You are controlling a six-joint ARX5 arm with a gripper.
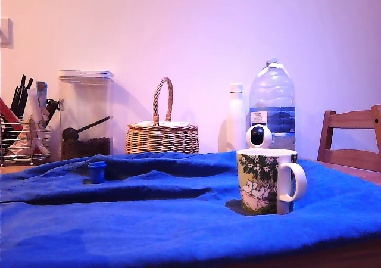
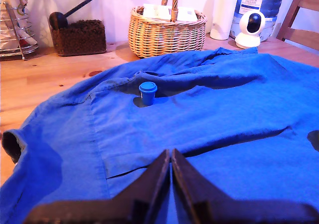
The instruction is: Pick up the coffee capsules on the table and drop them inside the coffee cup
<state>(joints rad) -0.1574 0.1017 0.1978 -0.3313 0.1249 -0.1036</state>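
Wrist view shows our jaws pressed together, tips meeting with no gap and nothing between them, hanging above the wrinkled blue cloth on the table (image 2: pixel 45 79). Our gripper (image 2: pixel 171 157) cannot be seen in the exterior view. Ahead of the tips, well apart from them, 1 blue coffee capsule (image 2: pixel 147 93) stands upright in a shallow fold. We see only this 1; whether a second hides in the cloth we cannot tell. The coffee cup (image 1: pixel 266 180) stands near the exterior view's right, well away from the capsule. We judge the main risk to be arriving with the jaws closed, which would knock the pod over. The soft folds could also let it tip or snag a fingertip as we descend.
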